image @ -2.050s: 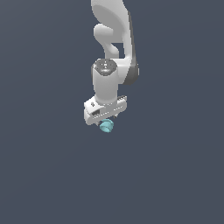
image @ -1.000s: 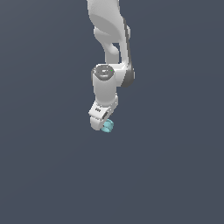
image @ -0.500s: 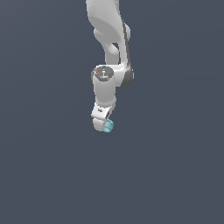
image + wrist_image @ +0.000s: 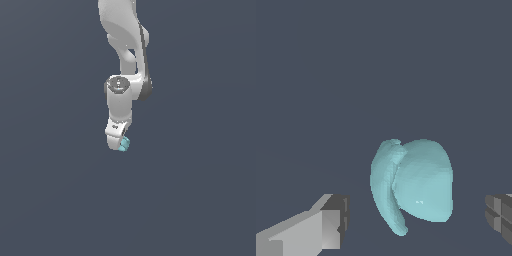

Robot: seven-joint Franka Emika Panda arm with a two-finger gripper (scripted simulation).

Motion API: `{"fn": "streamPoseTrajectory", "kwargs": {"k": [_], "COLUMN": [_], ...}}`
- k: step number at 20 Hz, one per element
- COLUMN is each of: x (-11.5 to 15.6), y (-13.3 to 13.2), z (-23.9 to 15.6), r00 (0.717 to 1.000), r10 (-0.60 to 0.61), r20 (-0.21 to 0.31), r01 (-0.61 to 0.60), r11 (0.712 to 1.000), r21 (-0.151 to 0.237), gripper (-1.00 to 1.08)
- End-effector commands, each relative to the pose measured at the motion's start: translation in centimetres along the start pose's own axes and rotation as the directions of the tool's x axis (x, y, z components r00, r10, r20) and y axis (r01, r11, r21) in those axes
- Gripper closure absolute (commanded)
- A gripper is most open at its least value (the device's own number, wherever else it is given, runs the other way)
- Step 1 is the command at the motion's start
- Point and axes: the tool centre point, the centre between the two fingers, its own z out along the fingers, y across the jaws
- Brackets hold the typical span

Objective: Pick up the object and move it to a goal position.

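Note:
The object (image 4: 124,145) is a small light teal rounded lump with a curved ridge. It sits at the tip of my white gripper (image 4: 118,145) in the exterior view. In the wrist view the object (image 4: 416,185) lies between my two fingers, and the gripper (image 4: 418,220) is open around it. One grey finger (image 4: 331,225) and the other finger (image 4: 500,215) each stand apart from the lump, with a gap on both sides. The arm comes down from the top of the exterior view, and the hand is seen edge-on.
A plain dark grey-blue surface (image 4: 200,200) fills both views. Nothing else shows besides the arm's white links (image 4: 122,35) above the hand.
The hand has turned about its own axis, from broadside to edge-on in the exterior view. The teal lump has stayed in the same place under it.

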Motion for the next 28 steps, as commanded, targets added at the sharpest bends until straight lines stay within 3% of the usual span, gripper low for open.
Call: {"fn": "streamPoseTrajectory", "kwargs": {"k": [1,14,15,28], "x": [0.0,0.0,0.0,0.0], "y": [0.0,-0.1,-0.1,-0.1], "z": [0.6,4.8,4.8,4.5], "r00": [1.000,1.000,1.000,1.000], "r10": [-0.001,-0.004,-0.004,-0.005], "r20": [0.000,0.000,0.000,0.000], "r01": [0.001,0.004,0.004,0.005], "r11": [1.000,1.000,1.000,1.000], "r21": [0.001,0.001,0.001,0.000], "gripper": [-0.92,-0.92,1.08,1.08]}}
